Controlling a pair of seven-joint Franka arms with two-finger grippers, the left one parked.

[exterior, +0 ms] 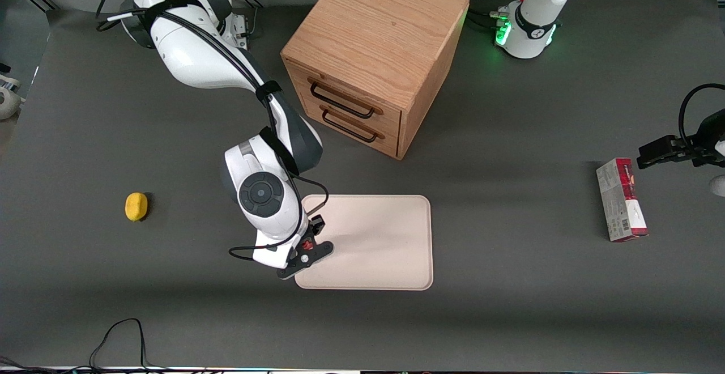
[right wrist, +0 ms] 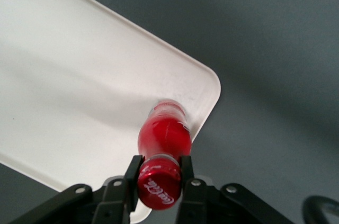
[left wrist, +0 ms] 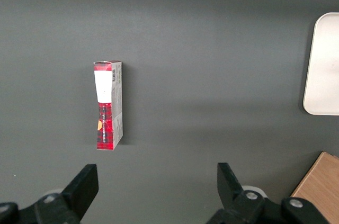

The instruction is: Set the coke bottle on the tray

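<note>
The coke bottle (right wrist: 163, 139) is a small red bottle with a red cap, upright in my gripper (right wrist: 158, 176). The two black fingers (right wrist: 132, 181) are shut on its neck, just under the cap. Its clear base stands on or just above the cream tray (right wrist: 79, 91), close to a rounded corner of it; I cannot tell if it touches. In the front view my gripper (exterior: 306, 247) is over the tray (exterior: 379, 243) at its corner nearest the camera, on the working arm's side, and only a bit of red bottle (exterior: 307, 244) shows between the fingers.
A wooden cabinet (exterior: 374, 56) with two drawers stands farther from the camera than the tray. A yellow lemon-like object (exterior: 136, 206) lies toward the working arm's end of the table. A red-and-white carton box (exterior: 621, 199) lies toward the parked arm's end.
</note>
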